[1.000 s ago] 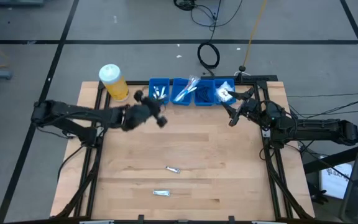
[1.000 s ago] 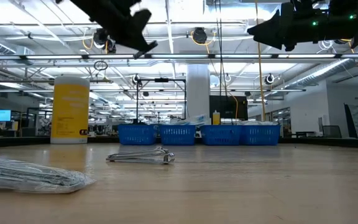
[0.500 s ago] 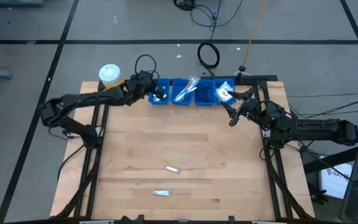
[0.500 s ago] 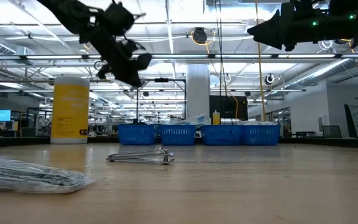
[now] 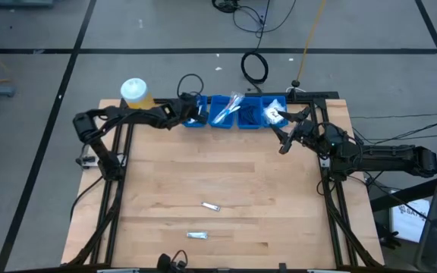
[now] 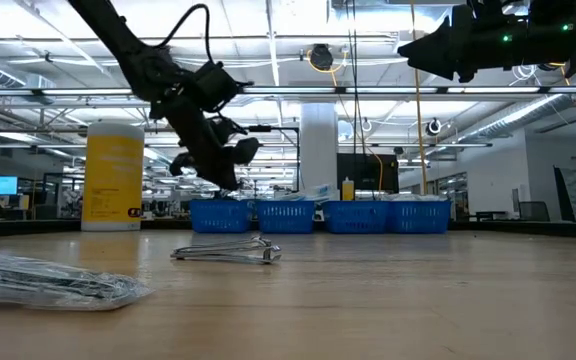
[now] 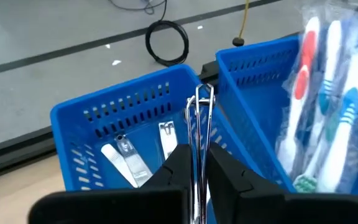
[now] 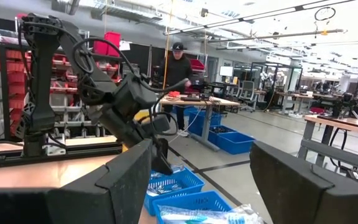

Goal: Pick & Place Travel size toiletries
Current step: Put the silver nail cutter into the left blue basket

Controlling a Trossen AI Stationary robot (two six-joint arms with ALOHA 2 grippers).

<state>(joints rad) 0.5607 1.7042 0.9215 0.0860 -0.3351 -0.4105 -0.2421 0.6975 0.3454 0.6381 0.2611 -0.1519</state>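
Toiletries: one thin metal clipper point(image 7: 201, 146) is pinched between the left jaws point(image 7: 196, 163), its long axis pointing straight fwd out of them, right over the leftmost blue bin point(image 7: 92, 112). That bin already has at least three clippers point(image 7: 124, 163). Next bin holds toothbrushes point(image 7: 328, 106). Right jaws point(image 5: 284, 136) wait part open near the right-end bin. One bare clipper and one packet lie on the surface point(image 5: 279, 212), far from both arms; I judge left arm goes for them after drop.
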